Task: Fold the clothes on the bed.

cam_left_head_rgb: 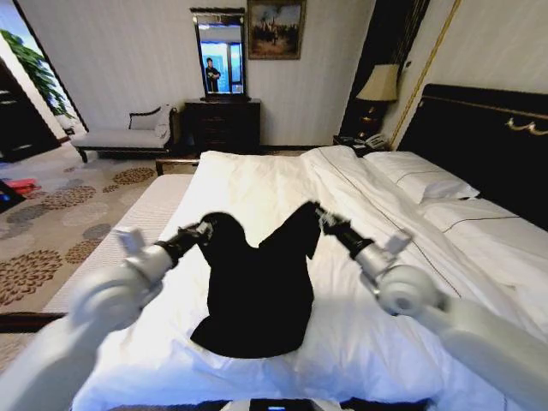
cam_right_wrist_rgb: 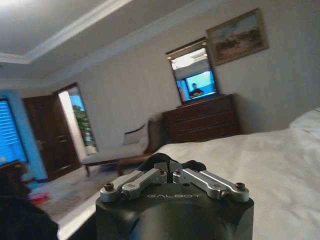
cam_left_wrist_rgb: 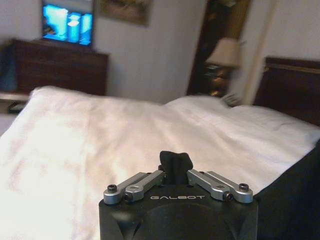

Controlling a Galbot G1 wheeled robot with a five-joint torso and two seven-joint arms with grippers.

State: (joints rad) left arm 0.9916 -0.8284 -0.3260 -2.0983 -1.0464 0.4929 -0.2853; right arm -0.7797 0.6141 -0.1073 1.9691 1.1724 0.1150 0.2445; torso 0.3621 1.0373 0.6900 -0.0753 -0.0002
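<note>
A black T-shirt hangs between my two grippers above the white bed, its lower part resting on the sheet near the front edge. My left gripper is shut on one upper corner; black fabric is pinched between its fingers. My right gripper is shut on the other upper corner, with a dark fold of cloth between its fingertips. The shirt sags in the middle between the two held corners. No lettering is visible on it.
The dark headboard and pillows lie to the right. A dark dresser with a mirror stands beyond the bed, a pale chaise longue to its left. Patterned carpet runs along the bed's left side.
</note>
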